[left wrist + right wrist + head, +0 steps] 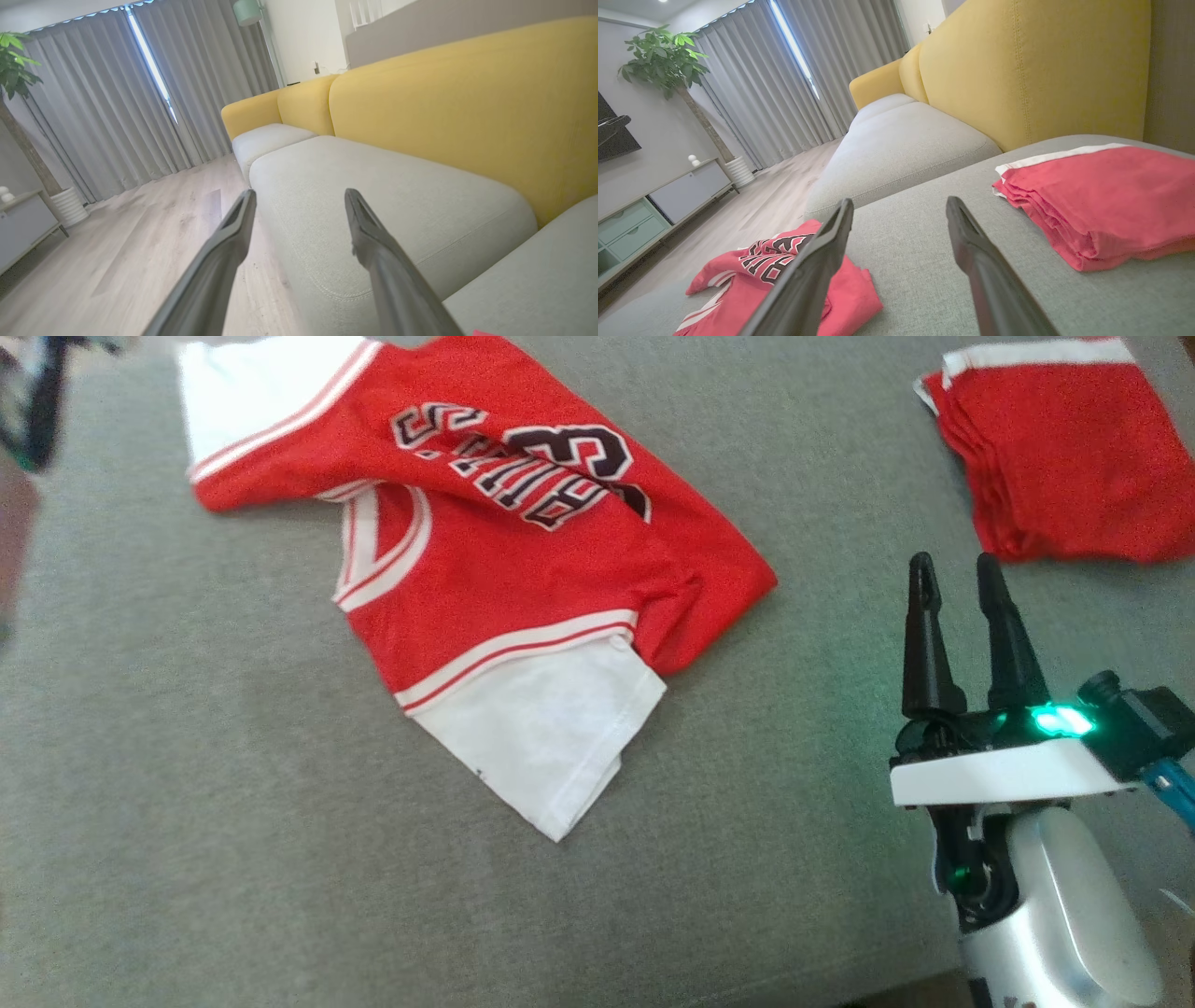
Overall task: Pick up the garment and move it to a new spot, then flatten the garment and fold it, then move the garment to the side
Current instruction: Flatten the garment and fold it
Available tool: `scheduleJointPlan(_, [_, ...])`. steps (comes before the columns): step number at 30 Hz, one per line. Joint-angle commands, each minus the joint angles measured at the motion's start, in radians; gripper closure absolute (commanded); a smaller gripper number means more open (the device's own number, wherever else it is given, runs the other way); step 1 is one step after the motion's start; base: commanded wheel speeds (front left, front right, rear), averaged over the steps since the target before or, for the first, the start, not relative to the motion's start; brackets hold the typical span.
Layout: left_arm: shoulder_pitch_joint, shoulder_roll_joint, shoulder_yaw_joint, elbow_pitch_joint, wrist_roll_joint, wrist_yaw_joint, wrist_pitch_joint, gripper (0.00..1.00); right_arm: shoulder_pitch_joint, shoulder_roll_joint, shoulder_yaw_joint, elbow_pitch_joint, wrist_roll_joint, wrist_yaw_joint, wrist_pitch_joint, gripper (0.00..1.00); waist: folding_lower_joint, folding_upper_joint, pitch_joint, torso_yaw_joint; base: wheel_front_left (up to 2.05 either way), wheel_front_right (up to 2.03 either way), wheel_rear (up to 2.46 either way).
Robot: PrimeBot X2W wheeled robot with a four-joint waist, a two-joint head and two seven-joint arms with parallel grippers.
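The red garment [523, 569] was seen crumpled at upper centre on the grey cushion [280, 821]. The right claw [955, 565], lower right, and left claw [300, 196] were spread wide, nothing gripped.

Garment [523, 569]: a red jersey with white striped trim, white sleeves and black lettering. You find it rumpled, folded loosely over itself, lettering upward, lying on the grey cushion [187, 821], one white sleeve spread nearest.
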Motion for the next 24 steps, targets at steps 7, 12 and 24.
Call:
scheduleJointPlan(7, [0.163, -0.034, 0.098, -0.078, -0.124, 0.026, -0.095, 0.0, 0.024, -0.004, -0.025, -0.041, -0.07, -0.001, -0.006, 0.0, 0.0, 0.0, -0.13, 0.112, 0.0, 0.0, 0.0])
scheduleJointPlan(12, [0.343, -0.06, 0.122, -0.183, -0.178, 0.075, -0.123, 0.0, 0.05, -0.004, -0.058, -0.043, -0.106, -0.001, -0.006, 0.0, 0.0, 0.0, -0.177, 0.159, 0.0, 0.0, 0.0])
scheduleJointPlan(24, [0.846, -0.121, 0.224, -0.605, -0.124, 0.255, -0.151, 0.0, 0.111, -0.004, -0.069, -0.046, -0.135, -0.001, -0.006, 0.0, 0.0, 0.0, -0.245, 0.206, 0.0, 0.0, 0.0])
